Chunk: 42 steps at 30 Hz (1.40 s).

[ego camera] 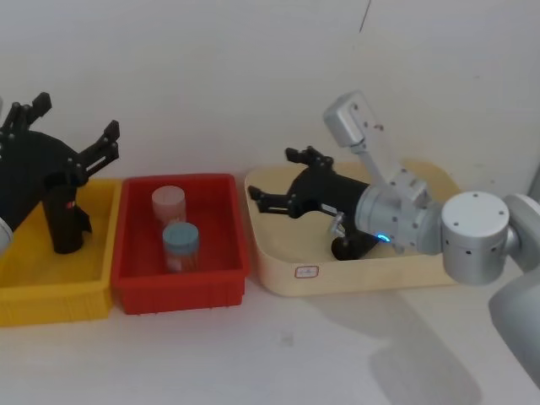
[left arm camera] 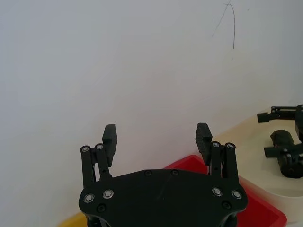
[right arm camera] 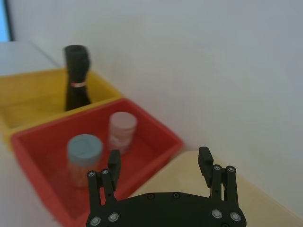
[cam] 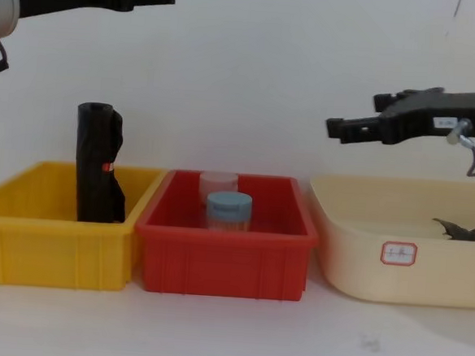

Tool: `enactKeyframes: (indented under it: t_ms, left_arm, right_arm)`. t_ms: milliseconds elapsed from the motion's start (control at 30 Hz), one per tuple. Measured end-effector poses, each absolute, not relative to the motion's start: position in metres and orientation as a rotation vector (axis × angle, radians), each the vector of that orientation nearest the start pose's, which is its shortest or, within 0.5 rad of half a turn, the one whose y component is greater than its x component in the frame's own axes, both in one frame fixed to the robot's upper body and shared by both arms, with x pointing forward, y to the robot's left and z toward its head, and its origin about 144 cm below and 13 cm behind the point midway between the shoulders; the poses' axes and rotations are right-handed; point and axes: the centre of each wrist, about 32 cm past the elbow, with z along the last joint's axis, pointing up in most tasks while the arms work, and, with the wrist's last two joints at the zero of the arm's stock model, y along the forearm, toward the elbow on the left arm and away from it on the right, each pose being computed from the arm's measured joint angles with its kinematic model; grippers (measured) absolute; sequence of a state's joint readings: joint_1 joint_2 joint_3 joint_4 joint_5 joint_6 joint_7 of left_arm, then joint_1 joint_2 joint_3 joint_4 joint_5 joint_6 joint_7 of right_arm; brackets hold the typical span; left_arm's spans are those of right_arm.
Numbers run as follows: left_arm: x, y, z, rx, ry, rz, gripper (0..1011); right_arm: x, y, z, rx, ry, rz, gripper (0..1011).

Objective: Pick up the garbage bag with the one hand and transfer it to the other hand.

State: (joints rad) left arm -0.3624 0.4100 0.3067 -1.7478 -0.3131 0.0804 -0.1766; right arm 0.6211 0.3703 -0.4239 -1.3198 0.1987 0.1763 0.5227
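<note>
Left gripper: fingers spread wide, holding nothing, raised above the yellow bin.
Marked roll: black with a red mark, upright in the yellow bin, just beneath the left gripper and not touched by it.
Red bin: between the two grippers, holding a pale-lidded jar and a blue-lidded jar.
Right gripper: released and empty, hovering over the cream tray, fingers pointing toward the red bin.
Garbage bag: dark shape in the cream tray, behind the right gripper's fingertips and beneath its wrist, partly hidden by the arm; well apart from the left gripper.
</note>
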Motion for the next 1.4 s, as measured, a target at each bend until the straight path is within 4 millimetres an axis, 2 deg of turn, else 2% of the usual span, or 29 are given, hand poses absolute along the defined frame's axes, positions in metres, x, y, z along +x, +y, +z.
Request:
enactKeyframes:
  t_ms: [167, 500, 900, 1400]
  left_arm:
    - [0.514, 0.234, 1.306, -0.109, -0.366, 1.053, 1001]
    - [0.514, 0.235, 1.306, -0.109, -0.368, 1.055, 1001]
    - [0.514, 0.235, 1.306, -0.109, -0.368, 1.057, 1001]
    - [0.513, 0.235, 1.306, -0.108, -0.368, 1.057, 1001]
  right_arm:
    - [0.601, -0.233, 1.291, -0.282, -0.237, -0.739, 1001]
    - [0.611, -0.194, 1.308, -0.351, -0.204, -0.592, 1001]
    - [0.618, -0.161, 1.312, -0.405, -0.158, -0.53, 1001]
    - [0.629, -0.14, 1.313, -0.434, -0.114, -0.525, 1001]
